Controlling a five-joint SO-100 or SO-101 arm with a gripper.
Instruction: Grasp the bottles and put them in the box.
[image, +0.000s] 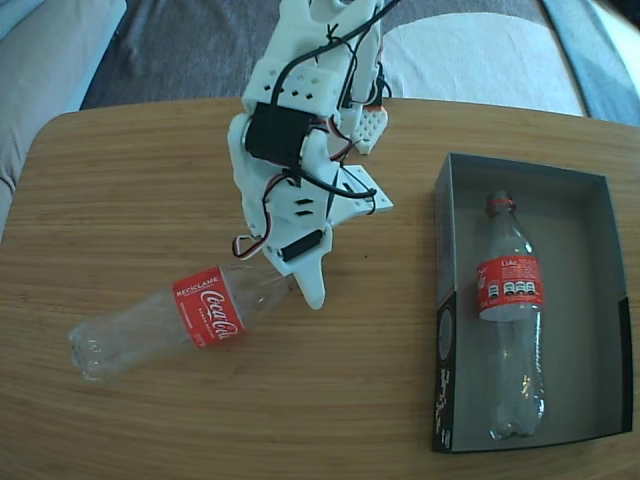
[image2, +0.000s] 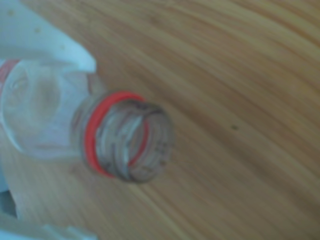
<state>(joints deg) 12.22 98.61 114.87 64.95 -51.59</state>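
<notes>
One clear bottle (image: 170, 320) with a red label lies on its side on the wooden table (image: 120, 180), neck pointing right. My gripper (image: 290, 275) is down over its shoulder and hides the neck in the fixed view. In the wrist view the capless neck with its red ring (image2: 125, 142) fills the centre. One white finger (image2: 45, 40) touches the shoulder from above. The other finger (image2: 30, 227) sits below with a strip of table showing between it and the bottle, so the jaws stand open around it. A second bottle (image: 510, 310) lies inside the box (image: 445, 300) at the right.
The box sits near the table's right edge, with dark floor free to the right of the bottle in it. Grey cushions lie beyond the table's far edge. The arm's body (image: 300, 120) rises over the middle of the table.
</notes>
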